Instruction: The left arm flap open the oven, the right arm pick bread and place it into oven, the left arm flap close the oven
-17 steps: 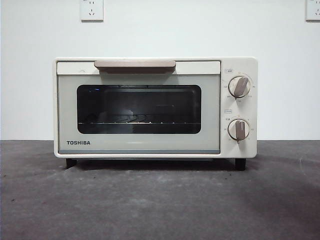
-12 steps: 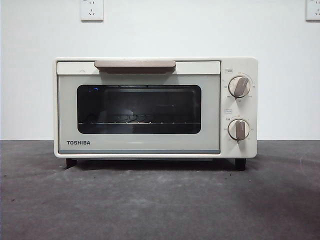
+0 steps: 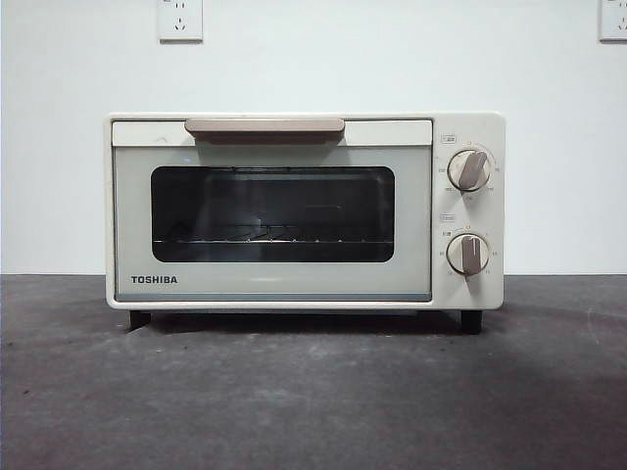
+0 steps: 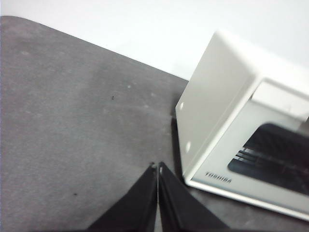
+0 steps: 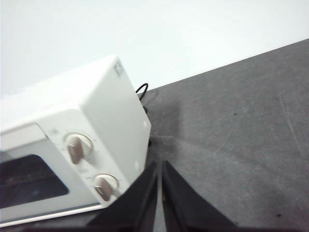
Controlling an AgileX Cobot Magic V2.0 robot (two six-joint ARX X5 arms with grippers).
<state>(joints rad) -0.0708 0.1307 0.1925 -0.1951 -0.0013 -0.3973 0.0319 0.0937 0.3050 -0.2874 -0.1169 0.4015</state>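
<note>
Left end effector [image 4: 158,166]: jaws pressed together, holding nothing; hangs over bare worktop [image 4: 72,121] off the oven's left side, clear of it.
Oven [image 3: 304,211]: stands square toward the worktop's rear edge, door shut, beige handle [image 3: 265,126] untouched along the door top.
Oven interior: wire rack [image 3: 265,238] visible through the dark window; no load seen on it.
Bread: not in any view; location cannot be told.
Right end effector [image 5: 159,166]: jaws pressed together, empty; hangs off the oven's right side near the two knobs [image 5: 76,147], apart from them.
Change: both end effectors have risen and turned over the last moments; the front view is identical throughout.
Task meaning: judged not yet begun; door opening is the step outstanding.
</note>
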